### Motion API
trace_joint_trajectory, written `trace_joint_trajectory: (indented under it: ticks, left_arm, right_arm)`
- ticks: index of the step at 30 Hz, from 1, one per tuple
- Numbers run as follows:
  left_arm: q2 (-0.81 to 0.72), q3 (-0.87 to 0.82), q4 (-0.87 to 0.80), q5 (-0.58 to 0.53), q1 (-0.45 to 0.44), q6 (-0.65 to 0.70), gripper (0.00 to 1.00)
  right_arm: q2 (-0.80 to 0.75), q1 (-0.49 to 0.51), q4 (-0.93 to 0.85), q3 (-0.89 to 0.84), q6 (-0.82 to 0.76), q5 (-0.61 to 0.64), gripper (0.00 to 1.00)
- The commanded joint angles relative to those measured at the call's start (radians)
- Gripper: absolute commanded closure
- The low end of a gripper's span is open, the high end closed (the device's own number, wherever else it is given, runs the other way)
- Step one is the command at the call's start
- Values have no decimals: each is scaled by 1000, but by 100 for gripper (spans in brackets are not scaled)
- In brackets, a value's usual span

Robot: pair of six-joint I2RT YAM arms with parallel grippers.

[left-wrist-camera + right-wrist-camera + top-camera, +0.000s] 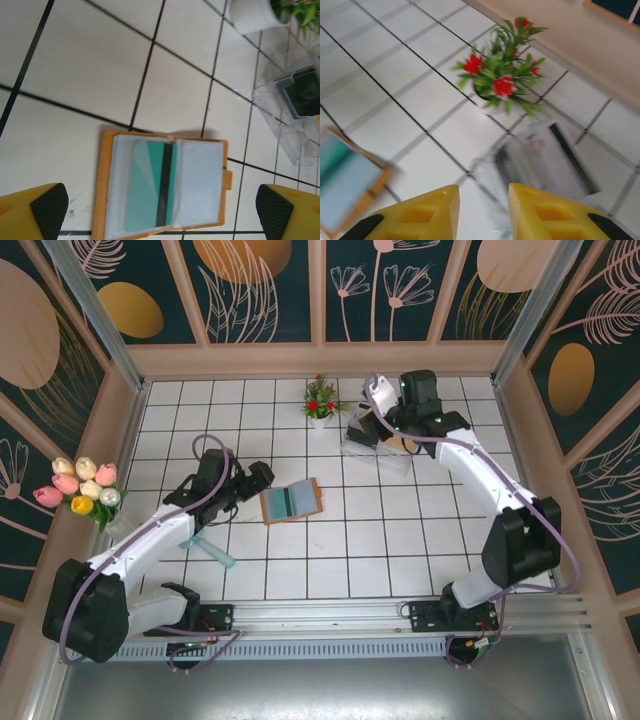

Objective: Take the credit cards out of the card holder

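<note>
The left gripper (162,212) is wide open and holds nothing. Its two black pads (49,209) sit in the bottom corners of the left wrist view, one on each side of the card holder (165,150). The card holder lies open and flat on the white tiles (90,55), in the lower middle of that view. In the top view it is in the middle of the floor, just beside the left gripper. A teal credit card (145,185) with a dark stripe is tucked under a clear pocket in it. I cannot tell if more cards hide under that one.

The right gripper (484,215) is at the bottom of the right wrist view. Its yellow fingers (422,215) are a little apart with nothing between them. That picture is blurry. The gripper hangs over the clear tray (540,155), near the flower plant (500,75) in the upper middle.

Here is what could go wrong. The card is thin and lies flat in a slippery pocket. The fingers might pinch the whole holder and lift it all. Nothing pins the holder down, so a push could slide it on the smooth tiles or flip it shut. The right gripper is close to the tray and the plant, so a careless swing could knock them over.
</note>
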Motion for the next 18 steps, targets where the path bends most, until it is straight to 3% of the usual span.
trace_joint_trajectory:
  ticks: [1,6,10,13,18]
  left_arm:
    - [-1,-50,10,21,5,-60,6]
    - [40,-89,66,64,5,-97,27]
    - [96,-84,112,123,5,-95,51]
    - [125,-85,153,154,4,-103,66]
    - [181,-63,155,157,4,-95,83]
  right_arm:
    - [-11,78,79,-67,408,-44,67]
    - [62,201,114,-104,726,-120,75]
    - [126,275,333,-201,989,-241,67]
    - [212,328,360,-187,1064,-234,67]
    - [344,370,337,-136,1111,-214,69]
